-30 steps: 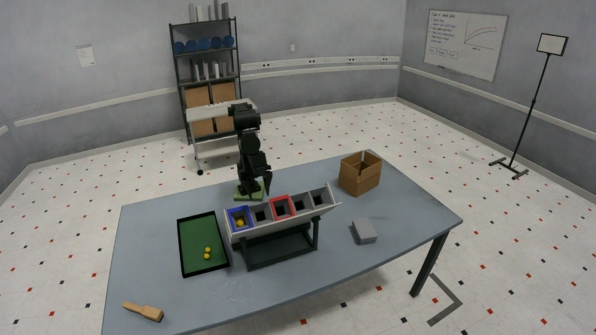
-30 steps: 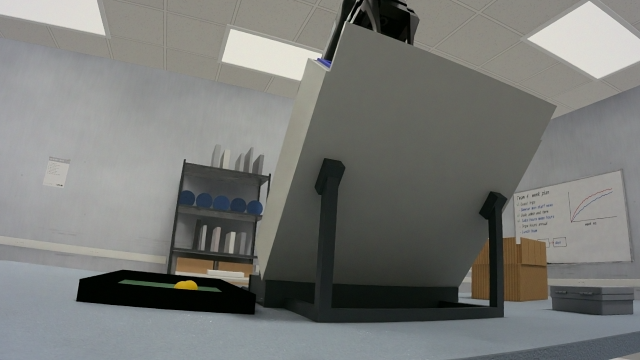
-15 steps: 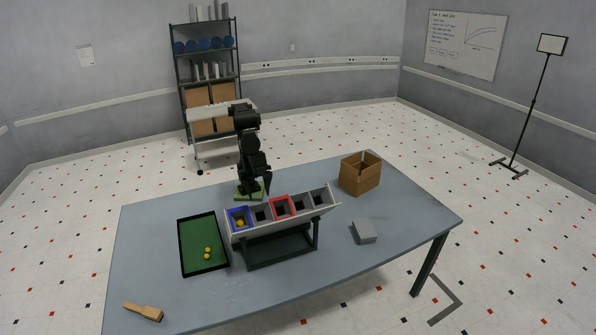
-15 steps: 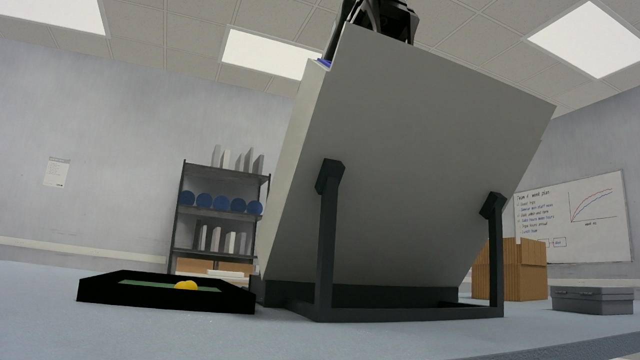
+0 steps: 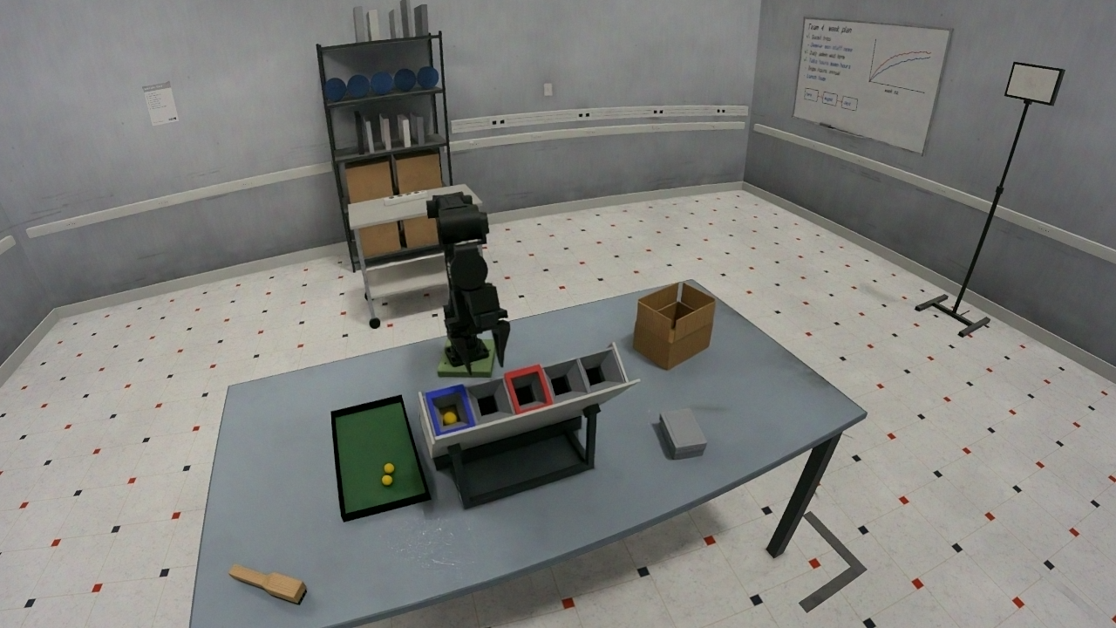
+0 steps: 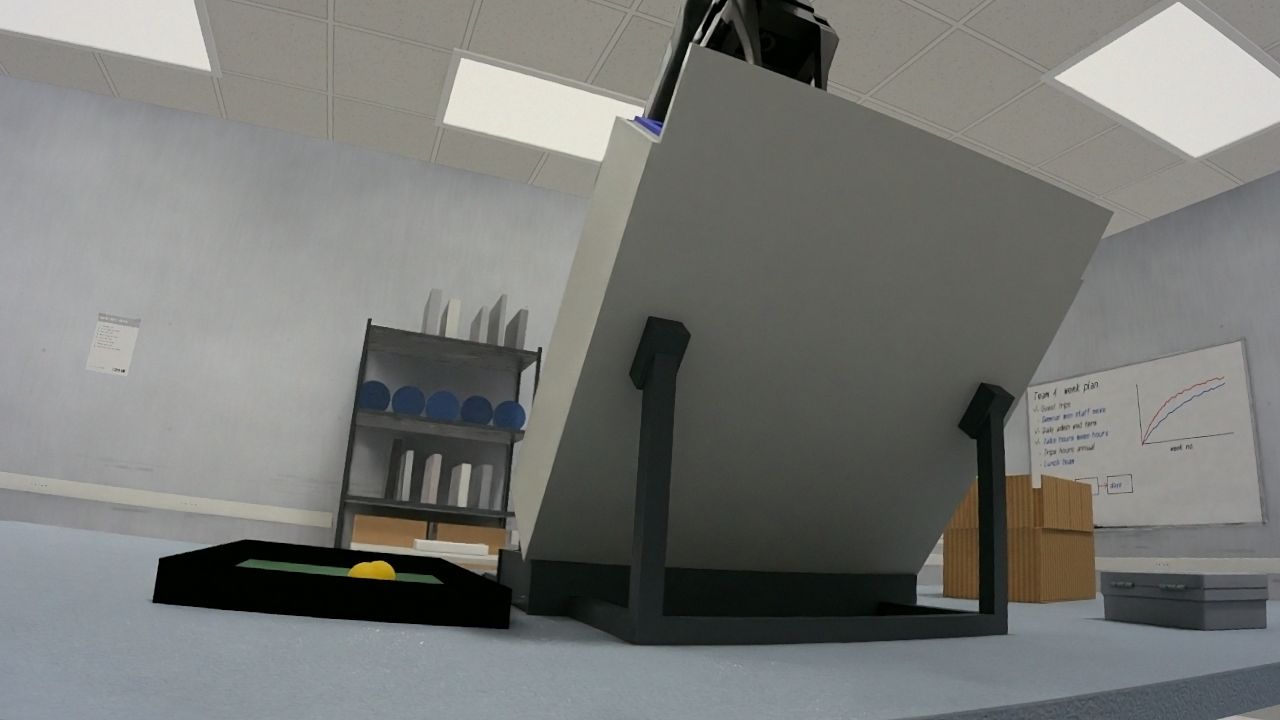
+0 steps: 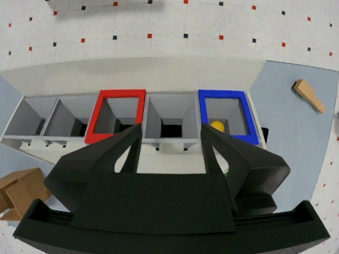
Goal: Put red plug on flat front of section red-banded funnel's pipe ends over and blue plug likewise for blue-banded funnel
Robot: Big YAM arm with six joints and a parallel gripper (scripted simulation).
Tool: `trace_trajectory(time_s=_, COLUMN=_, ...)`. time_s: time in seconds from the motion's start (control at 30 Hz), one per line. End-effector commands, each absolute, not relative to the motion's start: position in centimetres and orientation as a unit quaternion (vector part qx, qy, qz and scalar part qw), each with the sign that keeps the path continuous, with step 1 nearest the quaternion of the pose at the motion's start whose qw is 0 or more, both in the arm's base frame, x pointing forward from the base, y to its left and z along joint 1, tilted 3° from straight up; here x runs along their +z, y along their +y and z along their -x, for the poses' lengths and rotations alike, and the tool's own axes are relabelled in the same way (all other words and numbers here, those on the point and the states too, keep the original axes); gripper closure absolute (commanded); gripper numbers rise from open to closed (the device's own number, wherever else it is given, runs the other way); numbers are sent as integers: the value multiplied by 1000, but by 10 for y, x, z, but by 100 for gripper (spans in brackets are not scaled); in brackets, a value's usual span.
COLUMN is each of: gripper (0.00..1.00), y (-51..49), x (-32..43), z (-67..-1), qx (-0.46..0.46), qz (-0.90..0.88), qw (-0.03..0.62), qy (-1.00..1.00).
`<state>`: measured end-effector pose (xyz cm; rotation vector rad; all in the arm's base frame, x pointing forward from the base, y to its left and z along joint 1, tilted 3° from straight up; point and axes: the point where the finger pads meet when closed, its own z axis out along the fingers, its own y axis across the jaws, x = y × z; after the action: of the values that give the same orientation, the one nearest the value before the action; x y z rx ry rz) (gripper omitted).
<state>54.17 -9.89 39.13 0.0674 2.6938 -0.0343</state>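
Observation:
A row of grey funnels tops the slanted white cover [image 5: 538,416] [image 6: 805,358]. The blue-banded funnel [image 5: 446,392] [image 7: 226,94] is at one end and holds a yellow marble [image 5: 449,418] [image 7: 217,125] near its hole. The red-banded funnel [image 5: 523,370] [image 7: 121,93] is two places along. My gripper [image 5: 483,358] [image 7: 171,128] is open and empty, just behind the funnel row, above the plain funnel between the two banded ones. Two yellow marbles [image 5: 387,474] [image 6: 371,569] lie in the black tray [image 5: 336,464] [image 6: 313,595]. Neither plug is in view, and the sections under the cover are hidden.
A cardboard box [image 5: 673,324] [image 6: 1020,537] [image 7: 21,190] stands at the table's back right. A flat grey box [image 5: 682,433] [image 6: 1181,598] lies right of the stand. A wooden brush [image 5: 268,583] [image 7: 308,95] lies near the front left edge.

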Motion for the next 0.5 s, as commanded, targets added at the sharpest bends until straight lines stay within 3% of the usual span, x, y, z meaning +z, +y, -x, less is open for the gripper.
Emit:
trace_trajectory(time_s=0.0, gripper=41, y=-99, x=419, z=-552, qx=-17, qz=-24, qw=247, qy=969)
trace_trajectory(time_s=0.47, gripper=41, y=-99, x=424, z=-555, qx=-16, qz=-24, qw=247, qy=969)
